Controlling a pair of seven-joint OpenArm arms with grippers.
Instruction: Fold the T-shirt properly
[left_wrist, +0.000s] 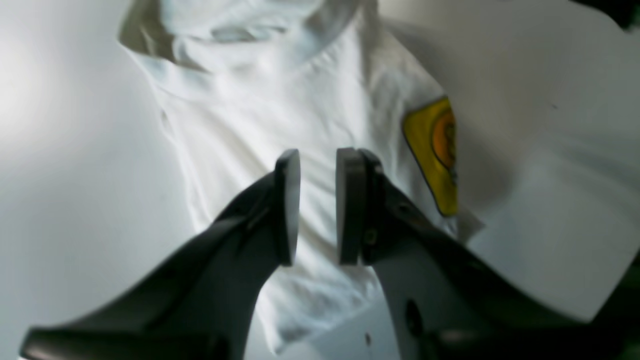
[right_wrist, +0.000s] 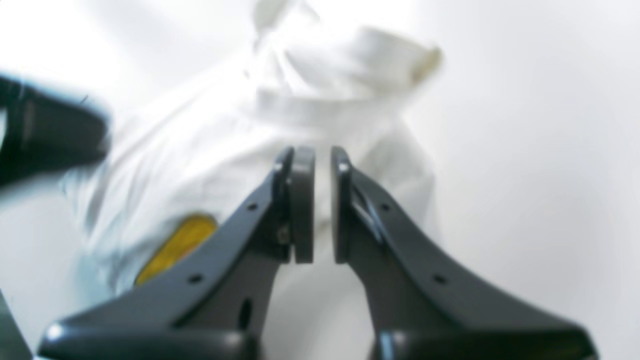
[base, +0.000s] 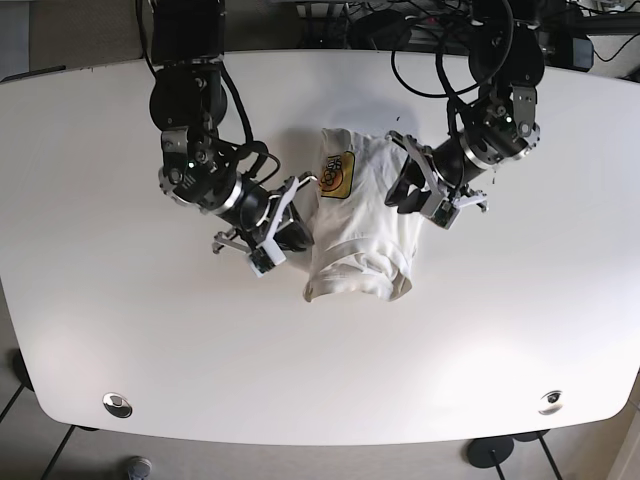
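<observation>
The white T-shirt lies bunched in a narrow strip at the middle of the table, with its collar end toward the near edge. A yellow patch shows at its far left part. My left gripper hovers over the shirt beside the yellow patch, its jaws a small gap apart and holding nothing. My right gripper hangs above the shirt with a narrow gap and no cloth between its fingers. In the base view the left gripper and the right gripper flank the shirt.
The white table spreads wide around the shirt. Its edge shows at the lower right of the left wrist view. Cables lie behind the far edge. The other arm's dark body appears at the left of the right wrist view.
</observation>
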